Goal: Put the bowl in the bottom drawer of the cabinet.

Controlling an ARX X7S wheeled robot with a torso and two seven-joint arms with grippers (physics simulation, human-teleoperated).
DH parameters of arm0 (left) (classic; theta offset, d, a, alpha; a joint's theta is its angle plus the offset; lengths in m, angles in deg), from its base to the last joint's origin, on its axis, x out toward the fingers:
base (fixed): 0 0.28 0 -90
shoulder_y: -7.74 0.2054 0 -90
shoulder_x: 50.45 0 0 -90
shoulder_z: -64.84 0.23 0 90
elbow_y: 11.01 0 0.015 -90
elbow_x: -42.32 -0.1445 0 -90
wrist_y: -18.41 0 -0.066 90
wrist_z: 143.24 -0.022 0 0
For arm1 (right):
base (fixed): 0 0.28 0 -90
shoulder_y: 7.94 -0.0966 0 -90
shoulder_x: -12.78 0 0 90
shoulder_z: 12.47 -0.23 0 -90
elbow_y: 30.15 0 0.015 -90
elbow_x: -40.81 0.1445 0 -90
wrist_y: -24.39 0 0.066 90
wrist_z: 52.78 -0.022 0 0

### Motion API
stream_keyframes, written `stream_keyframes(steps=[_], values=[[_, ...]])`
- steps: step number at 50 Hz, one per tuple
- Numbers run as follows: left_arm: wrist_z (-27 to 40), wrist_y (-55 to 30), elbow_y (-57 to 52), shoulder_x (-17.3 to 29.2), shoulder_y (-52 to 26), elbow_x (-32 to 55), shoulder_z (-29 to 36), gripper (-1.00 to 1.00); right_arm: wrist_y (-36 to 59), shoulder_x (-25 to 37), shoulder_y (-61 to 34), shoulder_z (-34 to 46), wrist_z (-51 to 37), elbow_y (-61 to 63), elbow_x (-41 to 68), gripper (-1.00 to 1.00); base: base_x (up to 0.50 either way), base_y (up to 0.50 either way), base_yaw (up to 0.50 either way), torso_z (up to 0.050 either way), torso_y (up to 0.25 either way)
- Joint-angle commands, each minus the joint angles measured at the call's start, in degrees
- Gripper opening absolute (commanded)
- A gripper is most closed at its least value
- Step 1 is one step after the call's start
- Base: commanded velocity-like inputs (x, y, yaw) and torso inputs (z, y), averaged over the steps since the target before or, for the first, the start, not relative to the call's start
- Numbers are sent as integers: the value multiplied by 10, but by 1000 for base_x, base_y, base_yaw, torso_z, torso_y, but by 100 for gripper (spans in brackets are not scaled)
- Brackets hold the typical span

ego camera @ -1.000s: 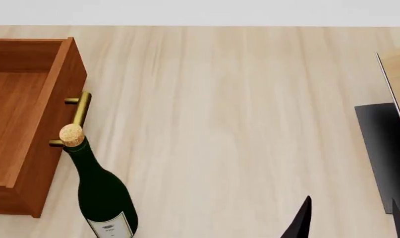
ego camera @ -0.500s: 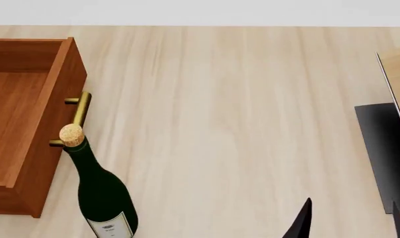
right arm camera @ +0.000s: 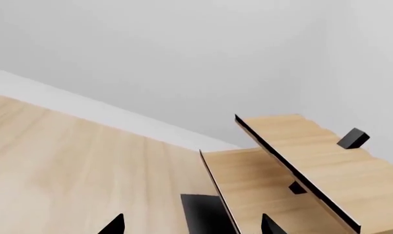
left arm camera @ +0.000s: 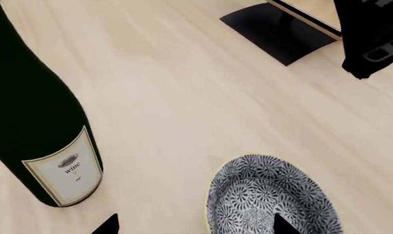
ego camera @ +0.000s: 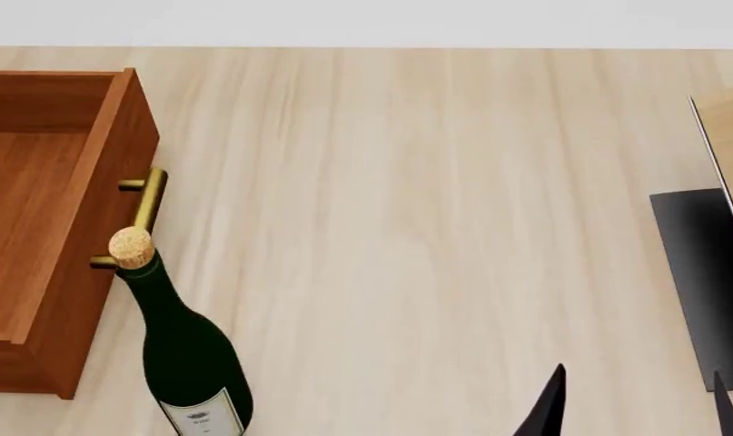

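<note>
The reach for the bowl (left arm camera: 272,197) looks to be the step in hand: it sits upright on the table (ego camera: 415,200), mouth up and round, so no long axis, just beside the wine bottle (left arm camera: 37,122). The left hand (left arm camera: 193,225) hovers above it, open and empty, one fingertip over its rim. The right hand (ego camera: 633,404) is also spread, holding nothing. Next comes closing on the rim, then carrying it past the bottle to the open bottom drawer (ego camera: 39,209).

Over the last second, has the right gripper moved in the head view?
Yes, slightly: the right gripper has sunk toward the frame's bottom edge and edged left, judged against the rack's black base.
</note>
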Motion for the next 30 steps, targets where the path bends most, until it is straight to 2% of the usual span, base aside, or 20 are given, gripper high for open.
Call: stream_keyframes(steps=[1,30], values=[[-12,2,17,-19,0,-22,17,100,12,0,-5,8,0,12,-6,100,0,0,0,0,0],[-49,16,124,-78,-10,-71,45,100,28,5,-9,12,5,34,-10,100,0,0,0,0,0]])
